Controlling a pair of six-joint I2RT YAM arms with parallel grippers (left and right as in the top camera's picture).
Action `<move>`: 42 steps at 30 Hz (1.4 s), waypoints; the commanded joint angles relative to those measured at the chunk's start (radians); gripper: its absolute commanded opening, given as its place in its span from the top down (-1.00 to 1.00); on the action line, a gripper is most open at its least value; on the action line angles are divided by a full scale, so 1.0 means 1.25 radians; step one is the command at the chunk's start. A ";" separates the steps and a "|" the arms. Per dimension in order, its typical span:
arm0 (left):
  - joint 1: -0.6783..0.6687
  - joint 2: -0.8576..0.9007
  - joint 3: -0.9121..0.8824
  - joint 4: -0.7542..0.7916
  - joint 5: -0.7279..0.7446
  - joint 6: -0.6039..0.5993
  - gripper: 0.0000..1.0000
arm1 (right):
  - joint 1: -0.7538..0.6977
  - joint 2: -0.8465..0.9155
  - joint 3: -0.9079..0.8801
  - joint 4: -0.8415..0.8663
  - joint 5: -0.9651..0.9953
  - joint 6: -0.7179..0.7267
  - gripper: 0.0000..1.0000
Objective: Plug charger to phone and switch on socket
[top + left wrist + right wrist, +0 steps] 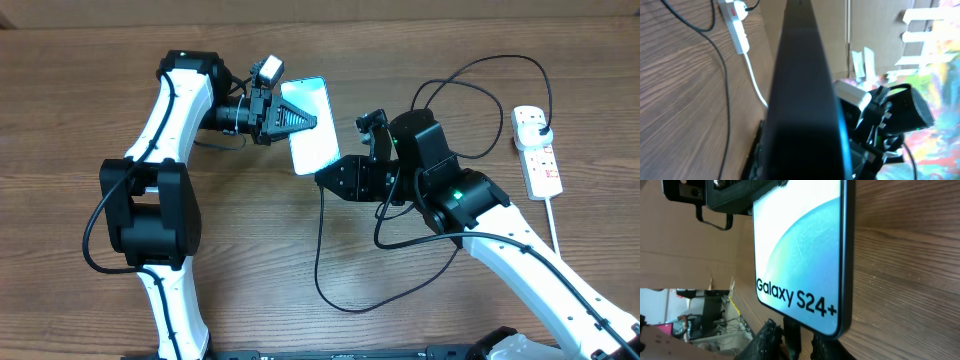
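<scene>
The phone [312,135] with its light blue "Galaxy S24+" screen [800,255] is held off the table, and my left gripper [295,120] is shut on its upper end. Its dark edge [800,100] fills the left wrist view and hides those fingers. The charger's small plug tip [792,335] meets the phone's bottom edge. My right gripper [797,345] stands slightly open around that tip, with a gap showing beside it. The thin black cable [320,250] loops across the table to the white socket [537,150] at the far right.
A white plug [540,122] sits in the socket's top outlet. The socket's thick white cord [555,225] runs toward the front beside my right arm [470,200]. The black cable makes wide loops [480,90] behind that arm. The left arm [150,190] occupies the left side.
</scene>
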 commanded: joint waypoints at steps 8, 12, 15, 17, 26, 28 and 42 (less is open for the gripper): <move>0.006 -0.006 0.007 0.104 -0.229 -0.157 0.92 | -0.007 -0.005 0.001 -0.034 0.029 -0.016 -0.10; 0.005 -0.006 0.007 0.160 -0.328 -0.248 0.92 | -0.007 -0.005 0.001 -0.052 0.047 -0.013 -0.28; 0.005 -0.006 0.005 0.202 -0.419 -0.345 0.92 | -0.007 -0.005 0.001 -0.082 0.075 -0.013 -0.29; 0.005 -0.006 0.001 0.233 -0.475 -0.399 0.92 | -0.007 -0.005 0.001 -0.110 0.110 -0.013 -0.38; 0.004 0.008 -0.003 0.296 -0.493 -0.456 0.91 | -0.007 -0.005 0.001 -0.145 0.144 -0.014 -0.43; 0.004 0.018 -0.005 0.305 -0.493 -0.469 0.91 | -0.007 -0.005 0.001 -0.147 0.144 -0.014 -0.44; 0.004 0.123 -0.009 0.340 -0.491 -0.484 0.92 | -0.007 -0.005 0.001 -0.162 0.158 -0.014 -0.46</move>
